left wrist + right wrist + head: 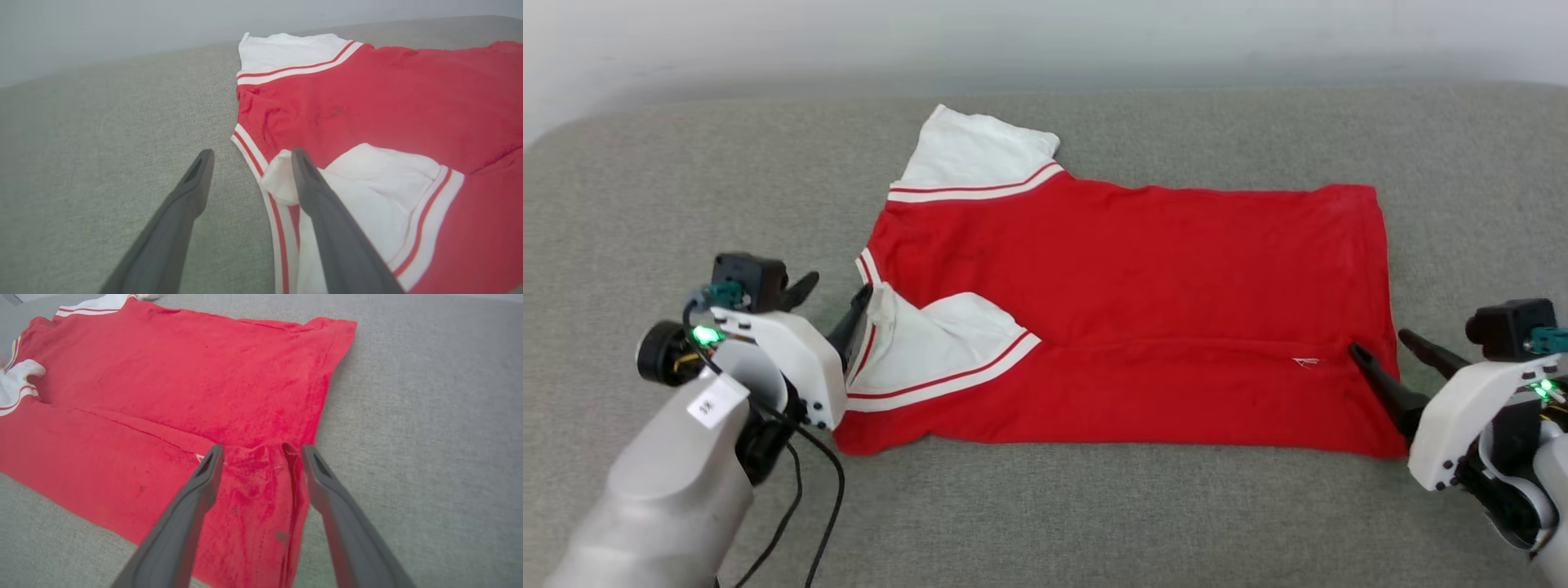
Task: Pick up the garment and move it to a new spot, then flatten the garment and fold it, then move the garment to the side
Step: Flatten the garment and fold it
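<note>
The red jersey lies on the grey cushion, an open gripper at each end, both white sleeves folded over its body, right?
Not quite. Only the near sleeve is folded onto the red jersey; the far sleeve lies spread on the grey cushion, as the head view shows. The left gripper and right gripper do stand open at its ends.

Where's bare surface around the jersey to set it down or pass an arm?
Free: the grey surface left of the garment, behind the left gripper; the strip between garment and back wall; the near strip in front of the garment; the far right, behind the right gripper. Crowded: the garment's left and right ends, where open jaws sit at the fabric.
</note>
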Controlling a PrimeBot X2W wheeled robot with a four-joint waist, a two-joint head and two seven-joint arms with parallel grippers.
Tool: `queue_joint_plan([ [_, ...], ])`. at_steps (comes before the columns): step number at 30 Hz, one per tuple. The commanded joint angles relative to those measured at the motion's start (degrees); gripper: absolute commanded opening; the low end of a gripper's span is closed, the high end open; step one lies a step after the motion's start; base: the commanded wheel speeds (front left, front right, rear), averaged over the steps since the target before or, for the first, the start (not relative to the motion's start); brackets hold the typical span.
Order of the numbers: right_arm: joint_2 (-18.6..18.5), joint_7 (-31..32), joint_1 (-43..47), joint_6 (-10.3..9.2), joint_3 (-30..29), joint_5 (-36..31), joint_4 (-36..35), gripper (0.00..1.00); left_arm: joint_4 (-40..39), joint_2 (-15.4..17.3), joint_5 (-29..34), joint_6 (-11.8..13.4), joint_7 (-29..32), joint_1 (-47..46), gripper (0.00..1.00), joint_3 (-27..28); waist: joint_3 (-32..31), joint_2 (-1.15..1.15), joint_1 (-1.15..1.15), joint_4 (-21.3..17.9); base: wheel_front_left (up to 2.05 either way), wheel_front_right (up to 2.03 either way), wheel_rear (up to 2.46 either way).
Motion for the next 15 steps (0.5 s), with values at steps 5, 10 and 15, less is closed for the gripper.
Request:
queue_joint_plan([
  [5, -1.8, -0.6, 3.8, -0.04, -3.2, -0.7, -4.3, 1.00, -3.5, 2.5, -2.2, -0.1, 5.8, -2.7, 1.00, -1.4, -2.7, 0.00, 0.00, 2.0, 0.00, 0.00, 0.00],
  [10, -1.8, 1.0, 6.4, -0.04, -6.4, -2.4, -8.5, 1.00, -7.9, 5.4, -6.5, -0.1, 17.5, -4.3, 1.00, -4.3, -3.3, 0.00, 0.00, 2.5, 0.00, 0.00, 0.00],
  [15, -0.8, 3.5, 8.4, -0.04, -8.6, -4.0, -11.9, 1.00, -11.7, 8.0, -12.4, -0.1, 30.2, -5.7, 1.00, -6.9, -3.5, 0.00, 0.00, 2.6, 0.00, 0.00, 0.00],
])
